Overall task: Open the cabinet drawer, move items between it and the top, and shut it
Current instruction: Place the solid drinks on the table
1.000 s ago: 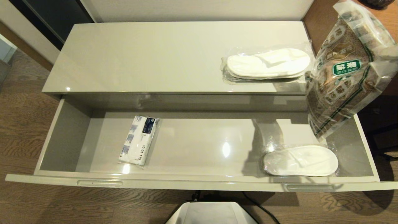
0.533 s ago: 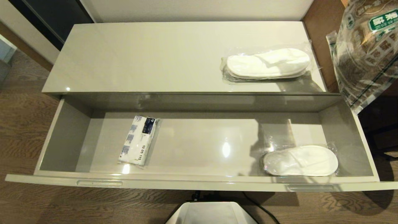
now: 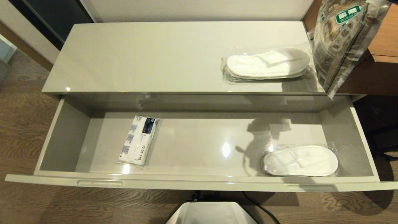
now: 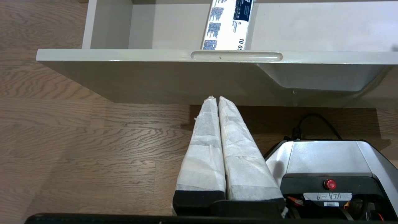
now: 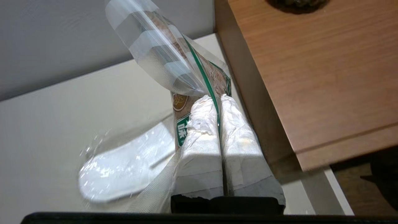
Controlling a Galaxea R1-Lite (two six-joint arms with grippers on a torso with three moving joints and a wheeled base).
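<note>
Right gripper [image 5: 217,98] is clamped on the crinkly packet [image 3: 342,37], our fingers [image 5: 202,137] pinching its top seam so the brown-patterned bag with the green label [image 3: 344,14] hangs in the air. From the head view we see the packet held over the right end of the top [image 3: 155,56], by the edge where the wood-grain desk [image 3: 384,34] starts; its lower corner dangles past the top's front edge, above the drawer's right rear corner. We cannot tell if the bag touches the top. One pair of bagged slippers [image 3: 267,65] lies flat on the top, just left of the hanging packet; the right wrist view shows it [image 5: 124,165] under and beside the packet [image 5: 186,90]. The cabinet drawer [image 3: 199,182] is pulled fully open. Inside it we see a second bagged slipper pack [image 3: 300,160] lying flat near the right front, and a white tissue pack with dark blue label [image 3: 138,140] lying left of centre, well apart from the slippers. Left gripper [image 4: 216,98] sits parked low in front of the drawer front, our wrapped fingers pressed together on nothing, above the wood floor [image 4: 77,140] beside the robot base [image 4: 326,165]. The left wrist view shows one handle recess [image 4: 236,56] on the drawer's front edge, tissue pack [image 4: 228,25] behind it.
</note>
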